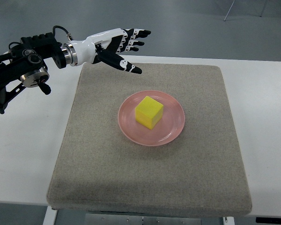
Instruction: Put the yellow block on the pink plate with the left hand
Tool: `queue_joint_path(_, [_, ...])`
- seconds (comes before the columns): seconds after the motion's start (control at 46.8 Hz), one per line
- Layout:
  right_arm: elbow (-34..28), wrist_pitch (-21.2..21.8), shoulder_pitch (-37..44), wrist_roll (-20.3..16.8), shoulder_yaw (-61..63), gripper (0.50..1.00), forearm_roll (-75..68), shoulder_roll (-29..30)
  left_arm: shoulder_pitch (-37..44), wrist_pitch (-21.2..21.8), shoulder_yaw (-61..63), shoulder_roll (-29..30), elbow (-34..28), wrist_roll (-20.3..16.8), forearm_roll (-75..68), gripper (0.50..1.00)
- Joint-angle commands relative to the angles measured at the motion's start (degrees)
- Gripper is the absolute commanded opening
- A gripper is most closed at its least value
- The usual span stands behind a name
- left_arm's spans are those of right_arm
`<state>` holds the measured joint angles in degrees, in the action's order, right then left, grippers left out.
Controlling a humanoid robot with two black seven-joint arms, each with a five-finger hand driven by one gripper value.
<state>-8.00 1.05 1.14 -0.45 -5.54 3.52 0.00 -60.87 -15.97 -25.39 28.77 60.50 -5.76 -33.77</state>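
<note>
Grey mat (107, 178) | yellow block (149, 112) on pink plate (173, 131) | left robot hand (118, 47) well apart, fingers spread, empty

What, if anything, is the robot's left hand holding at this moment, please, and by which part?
Nothing. The left hand is open and empty above the mat's far edge; the yellow block sits on the pink plate.

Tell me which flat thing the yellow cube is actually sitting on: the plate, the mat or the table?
The pink plate. The yellow cube rests inside it; the grey mat lies under the plate.
</note>
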Motion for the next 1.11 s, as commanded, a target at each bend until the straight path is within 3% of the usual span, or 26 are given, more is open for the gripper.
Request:
queue_joint_path(0.0, [0.0,0.0,0.0,0.0,0.0,0.924,0.0,0.0,0.6,0.7,0.0,-0.3,-3.7,0.0,5.8,0.994])
queue_joint_path(0.107, [0.0,0.0,0.0,0.0,0.0,0.924,0.0,0.0,1.2,0.7,0.2,-0.8,-7.3,0.0,14.5,0.994])
queue_joint_path(0.363, [0.0,0.0,0.0,0.0,0.0,0.924,0.0,0.0,3.6,-0.4,-0.6,-0.3,-8.6,0.1,29.4,0.994])
queue_joint_path(0.448, [0.0,0.0,0.0,0.0,0.0,0.924,0.0,0.0,4.4,-2.4,-1.2,-0.1,-10.7,0.3,34.1,0.994])
queue_joint_path(0.512, [0.0,0.0,0.0,0.0,0.0,0.924,0.0,0.0,4.8,-6.2,-1.4,0.0,-12.6,0.7,38.7,0.994])
queue_joint_path(0.598, [0.0,0.0,0.0,0.0,0.0,0.924,0.0,0.0,5.5,-11.7,-1.4,0.0,-15.2,4.2,44.5,0.994])
queue_joint_path(0.662, [0.0,0.0,0.0,0.0,0.0,0.924,0.0,0.0,6.1,-13.6,-1.4,-0.1,-16.4,7.2,48.9,0.994])
queue_joint_path(0.854, [0.0,0.0,0.0,0.0,0.0,0.924,0.0,0.0,8.0,-13.7,-1.5,-0.3,-17.4,14.1,58.1,0.994])
queue_joint_path(1.089, [-0.1,0.1,-0.1,0.0,-0.3,0.924,0.0,0.0,9.1,-13.7,-1.6,-0.1,-17.5,16.1,60.3,0.994])
